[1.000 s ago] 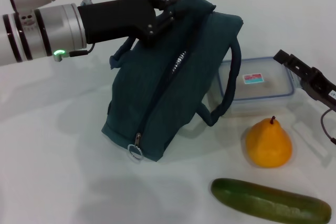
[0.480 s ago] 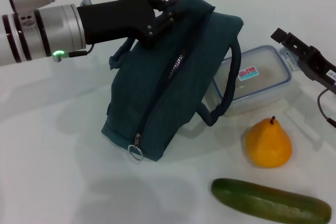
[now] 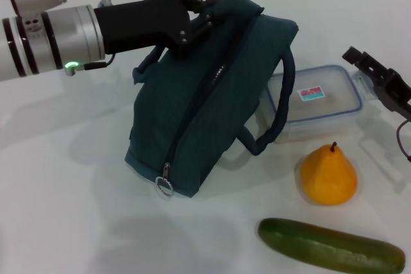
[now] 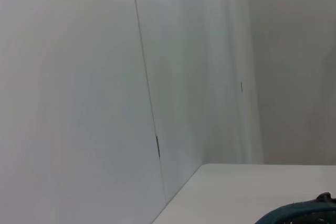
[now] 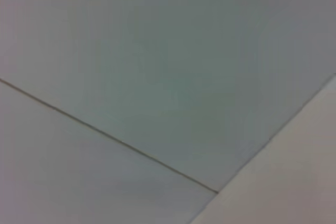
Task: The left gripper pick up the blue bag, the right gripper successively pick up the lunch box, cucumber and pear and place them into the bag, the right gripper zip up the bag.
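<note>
On the white table (image 3: 58, 178) the bag (image 3: 205, 107) stands tilted, its far top edge lifted and leaning toward the robot's right, its near lower end resting on the surface. At that raised top edge the left gripper (image 3: 196, 20) is clenched on the fabric, its black fingers pinching the cloth beside one loop handle (image 3: 144, 68). The silver wrist behind it shows a green light (image 3: 72, 65). The zipper (image 3: 192, 120) runs down the upper face of the bag to a metal ring pull (image 3: 166, 187) hanging at the near end. The second handle (image 3: 282, 104) loops out on the right side and crosses in front of the lunch box (image 3: 318, 101).

That box lies on the table just behind and to the right of the bag, its near left corner hidden by the handle, a small coloured label (image 3: 311, 94) on its lid. The right gripper (image 3: 379, 81) is at the box's right end, low and close to the rim; whether it is touching the box cannot be told, but its jaws are open and not gripping it.

The pear (image 3: 329, 174) stands upright near the box, on the robot's side of it, stem up. The cucumber (image 3: 331, 246) lies nearest the robot, just apart from the pear, at a slight angle.

The left wrist view shows only a sliver of the bag (image 4: 299, 216) against the wall; the right wrist view shows wall and table edge only.
</note>
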Controlling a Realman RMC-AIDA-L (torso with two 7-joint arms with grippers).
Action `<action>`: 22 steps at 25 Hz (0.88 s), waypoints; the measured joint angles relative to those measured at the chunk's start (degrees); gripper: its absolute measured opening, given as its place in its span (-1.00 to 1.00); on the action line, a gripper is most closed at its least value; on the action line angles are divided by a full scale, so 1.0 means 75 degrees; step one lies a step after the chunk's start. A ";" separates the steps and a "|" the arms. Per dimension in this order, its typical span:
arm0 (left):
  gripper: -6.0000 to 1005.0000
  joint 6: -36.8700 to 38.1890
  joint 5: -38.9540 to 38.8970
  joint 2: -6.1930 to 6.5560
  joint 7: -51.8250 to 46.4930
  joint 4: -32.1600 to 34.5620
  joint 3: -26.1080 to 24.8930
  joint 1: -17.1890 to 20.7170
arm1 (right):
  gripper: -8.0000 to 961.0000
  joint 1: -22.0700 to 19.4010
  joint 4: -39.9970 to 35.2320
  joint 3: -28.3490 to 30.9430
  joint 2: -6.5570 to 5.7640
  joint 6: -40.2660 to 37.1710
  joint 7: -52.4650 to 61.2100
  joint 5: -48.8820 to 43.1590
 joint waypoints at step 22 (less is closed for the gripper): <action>-0.73 0.0011 -0.0291 -0.0025 0.0326 -0.0186 0.0306 -0.0029 | 0.78 -0.0344 -0.0270 -0.0695 0.0022 0.0037 -0.0070 0.0200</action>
